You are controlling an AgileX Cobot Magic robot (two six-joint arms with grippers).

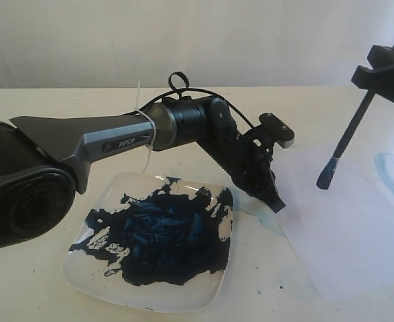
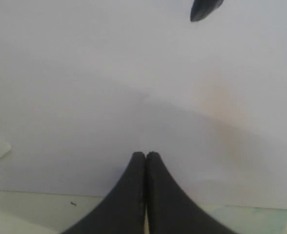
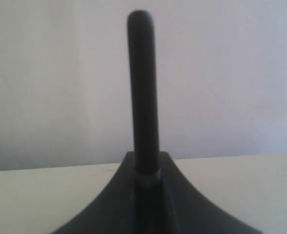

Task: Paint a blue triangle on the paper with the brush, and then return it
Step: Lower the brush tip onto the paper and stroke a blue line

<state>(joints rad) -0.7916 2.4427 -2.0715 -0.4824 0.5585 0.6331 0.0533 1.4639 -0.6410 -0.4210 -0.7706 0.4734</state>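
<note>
The brush [image 1: 350, 134] hangs slanted over the paper [image 1: 344, 228], its blue-stained tip [image 1: 326, 176] just above the sheet. My right gripper [image 1: 384, 70] is shut on the upper shaft, at the top right of the exterior view. In the right wrist view the black handle [image 3: 142, 87] stands up out of the shut fingers [image 3: 148, 170]. My left gripper [image 1: 275, 200] is shut with nothing in it, its tips down at the paper's left edge. The left wrist view shows these tips [image 2: 146, 156] over the sheet [image 2: 133, 73] and the brush tip [image 2: 205, 9] beyond. No blue triangle shows.
A white square plate [image 1: 197, 298] smeared with dark blue paint lies front left, under the left arm [image 1: 116, 137]. A faint light-blue curved smear [image 1: 392, 168] marks the paper's far right. Small blue specks dot the table [image 1: 271, 288] between plate and paper.
</note>
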